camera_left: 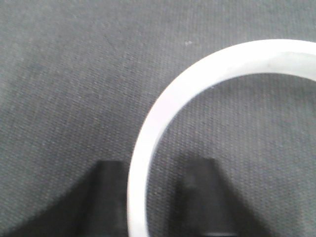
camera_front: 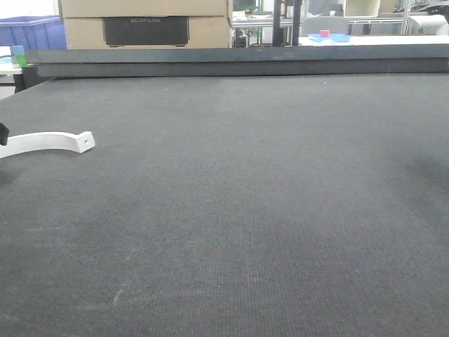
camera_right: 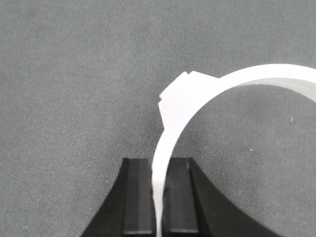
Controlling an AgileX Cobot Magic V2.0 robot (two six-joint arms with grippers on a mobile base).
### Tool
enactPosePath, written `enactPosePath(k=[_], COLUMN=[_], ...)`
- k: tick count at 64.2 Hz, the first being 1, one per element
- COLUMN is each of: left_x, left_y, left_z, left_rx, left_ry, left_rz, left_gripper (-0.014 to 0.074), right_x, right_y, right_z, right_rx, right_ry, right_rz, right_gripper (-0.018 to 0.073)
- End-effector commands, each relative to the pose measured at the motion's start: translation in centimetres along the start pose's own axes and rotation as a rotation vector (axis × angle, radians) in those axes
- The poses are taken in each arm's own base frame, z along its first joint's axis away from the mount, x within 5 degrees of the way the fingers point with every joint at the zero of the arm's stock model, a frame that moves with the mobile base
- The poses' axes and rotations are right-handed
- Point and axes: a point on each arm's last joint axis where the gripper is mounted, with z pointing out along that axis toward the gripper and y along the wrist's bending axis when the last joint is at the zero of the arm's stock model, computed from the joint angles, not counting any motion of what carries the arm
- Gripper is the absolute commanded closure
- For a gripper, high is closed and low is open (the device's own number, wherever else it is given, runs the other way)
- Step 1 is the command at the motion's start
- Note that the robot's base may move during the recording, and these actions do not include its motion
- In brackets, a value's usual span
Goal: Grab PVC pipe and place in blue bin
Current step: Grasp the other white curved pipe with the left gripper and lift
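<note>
Pipe [camera_front: 49, 139]: white arc, low at far left of the worktop [camera_front: 245, 210], long axis left-right.
Left jaws: spread, straddling its band; the nearer arm.
Right jaws: pinching a similar white ring [camera_right: 237, 84]; outside the front view.

- I see the pipe piece [camera_front: 49, 142] lying on my surface [camera_front: 245, 210], far left.
- Behind the surface, a bin [camera_front: 31, 31] sits left of a box [camera_front: 84, 31].
</note>
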Motion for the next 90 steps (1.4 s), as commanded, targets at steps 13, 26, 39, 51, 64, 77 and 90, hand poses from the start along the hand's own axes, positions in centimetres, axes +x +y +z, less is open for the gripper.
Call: enactPosePath(k=[13,26,39,51,64,77,90], left_x=[-0.1,-1.4,-3.8,-5.7,-6.0,-3.9,-0.5], left_y=[0.0,0.0,-0.1,-0.1,-0.1,-0.1,-0.1], left_z=[0.2,-1.6,-6.0,-11.9,-18.8,-24.6,-28.0], left_rx=[-0.001,0.001,0.004,0.008,0.015,0.022,0.038], left_ry=[-0.007,-0.077,-0.218,-0.384,-0.526,-0.676,-0.719], left_rz=[-0.001,0.014,0.016,0.016,0.017,0.01,-0.005], left_gripper=[0.0707,0.0707,0.0707,0.0707,0.0707,0.0707,0.0707], right_x=[-0.7,-1.2,-1.6,-1.2,-0.2,1.7,3.7], right_y=[0.2,0.3,0.4,0.6,0.7,0.9,1.2], right_z=[-0.5,-2.1,-5.7,-9.4,-13.3,-15.9,-17.9], right_rx=[-0.021,-0.015,-0.006,0.005,0.035,0.036,0.03], right_ry=[-0.06,-0.151,-0.312,-0.432,-0.554,-0.632,-0.64], right_rz=[0.034,0.03,0.019,-0.004,-0.047,-0.052,-0.059], right_gripper=[0.0727,0.0727,0.0727,0.0727,0.0727,0.0727,0.0727])
